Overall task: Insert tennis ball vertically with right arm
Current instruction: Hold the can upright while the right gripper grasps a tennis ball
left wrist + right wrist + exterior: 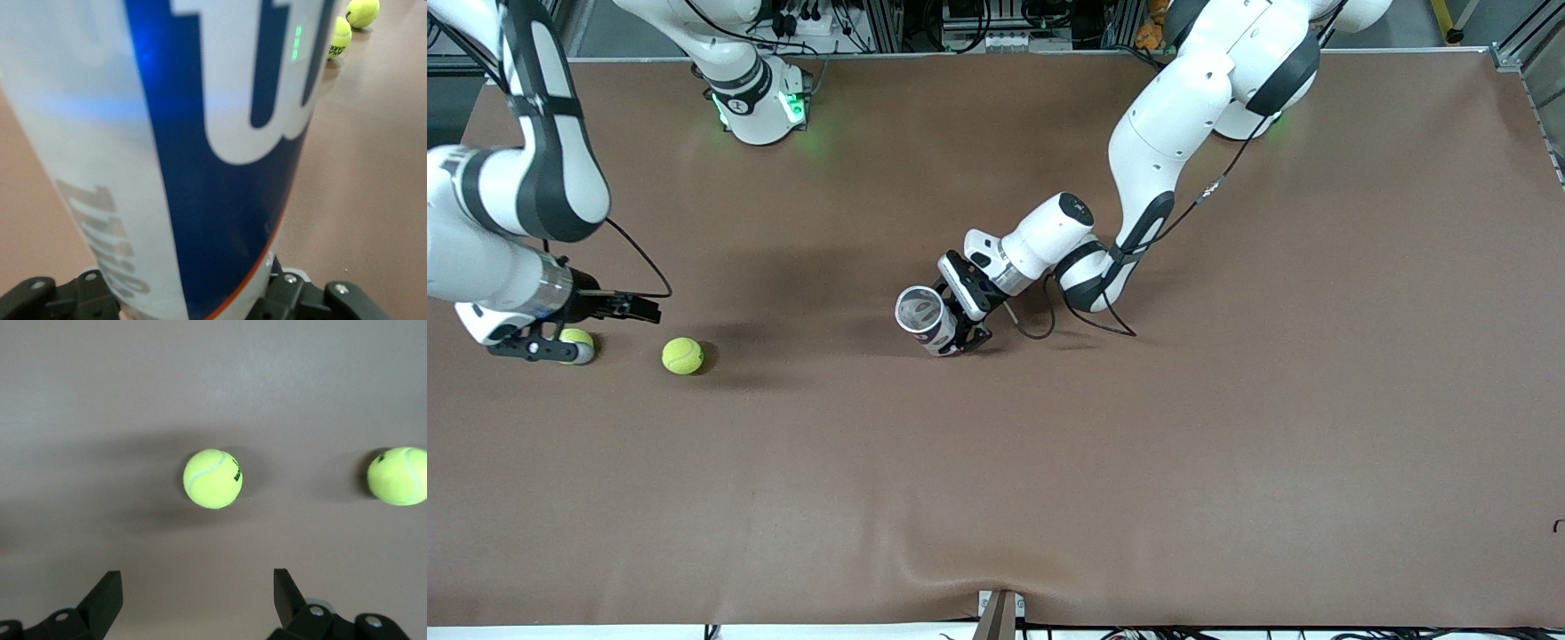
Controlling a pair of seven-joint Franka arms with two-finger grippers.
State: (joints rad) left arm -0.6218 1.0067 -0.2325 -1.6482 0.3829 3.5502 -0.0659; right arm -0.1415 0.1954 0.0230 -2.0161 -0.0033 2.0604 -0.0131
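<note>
Two yellow-green tennis balls lie on the brown table toward the right arm's end. One ball (578, 341) is partly hidden under my right gripper (543, 347), and the other ball (682, 356) lies beside it, toward the table's middle. In the right wrist view my right gripper (197, 600) is open and empty above the table, with one ball (213, 479) ahead of its fingers and the second ball (399, 475) off to the side. My left gripper (963, 313) is shut on a white and blue tennis-ball can (921, 312) near the table's middle, its open mouth upward. The can (200, 133) fills the left wrist view.
The brown mat (1138, 462) covers the whole table. Both balls show small in the left wrist view (353, 23). Both arm bases stand along the table's edge farthest from the front camera. A cable (1085, 320) hangs from the left arm near the can.
</note>
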